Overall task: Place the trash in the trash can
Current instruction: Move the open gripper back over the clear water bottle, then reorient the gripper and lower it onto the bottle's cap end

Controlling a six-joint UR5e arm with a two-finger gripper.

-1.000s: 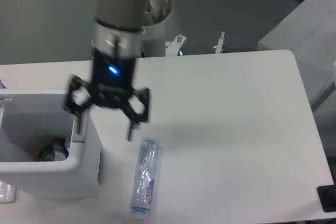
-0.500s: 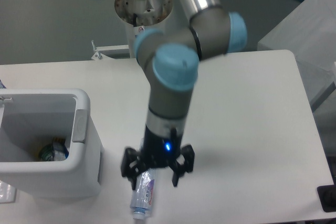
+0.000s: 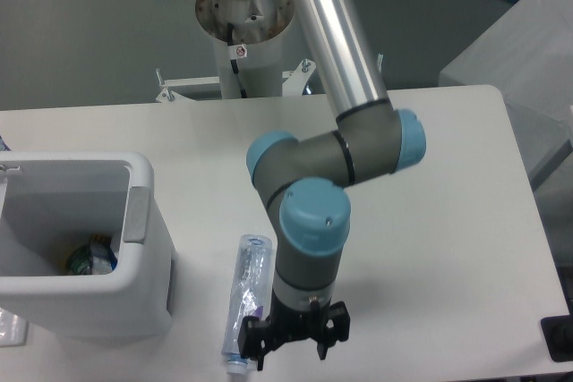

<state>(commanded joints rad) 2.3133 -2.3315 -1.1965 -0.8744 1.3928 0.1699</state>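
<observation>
A white worktop (image 3: 430, 185) with rounded corners fills the foreground under even light, a grey floor (image 3: 81, 33) lies behind it, and a pale grey cabinet (image 3: 524, 51) stands at right.

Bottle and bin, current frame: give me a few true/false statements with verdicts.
1. The bottle lies on the table, outside the bin. True.
2. The claw holds the bottle up in the air. False: the bottle lies flat on the table, and the claw is still well above the table near its lower end, fingers spread.
3. The trash can stands to the right of the bottle in the picture. False: it stands to the left.
4. Something already lies inside the trash can. True: a greenish item sits at the bottom.
5. The bottle's white neck points toward the robot base. False: it points toward the near table edge.
</observation>
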